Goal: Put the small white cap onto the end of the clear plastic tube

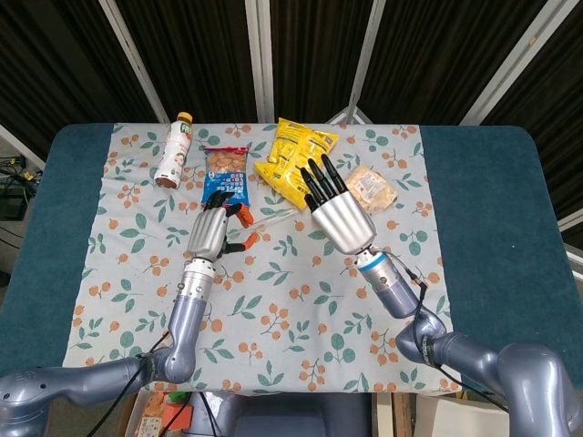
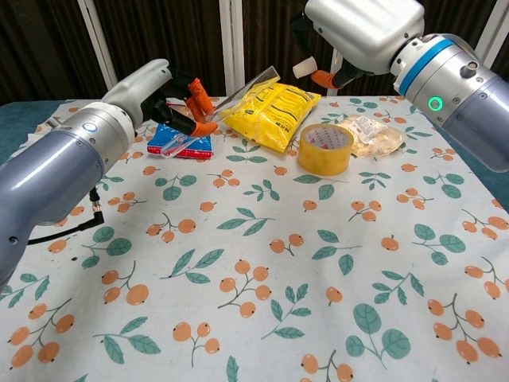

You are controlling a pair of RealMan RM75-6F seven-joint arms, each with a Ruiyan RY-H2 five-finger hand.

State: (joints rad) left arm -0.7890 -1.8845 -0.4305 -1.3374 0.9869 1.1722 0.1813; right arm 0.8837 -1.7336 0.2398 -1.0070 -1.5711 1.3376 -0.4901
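Observation:
My left hand (image 1: 211, 231) (image 2: 163, 97) pinches a clear plastic tube (image 2: 213, 109) between orange-tipped fingers. The tube slants up to the right, its upper end near the yellow bag; in the head view the tube (image 1: 271, 218) shows faintly over the cloth. My right hand (image 1: 338, 212) (image 2: 358, 32) hovers above the table and pinches a small white cap (image 2: 302, 68) at its fingertips. In the chest view the cap sits a short way right of and level with the tube's upper end, apart from it. The head view hides the cap under the right hand.
A roll of yellow tape (image 2: 325, 148) lies right of centre. A yellow snack bag (image 2: 270, 106), a blue snack packet (image 1: 226, 174), a clear-wrapped bun (image 1: 373, 187) and a lying bottle (image 1: 174, 148) line the far part of the floral cloth (image 2: 254, 263).

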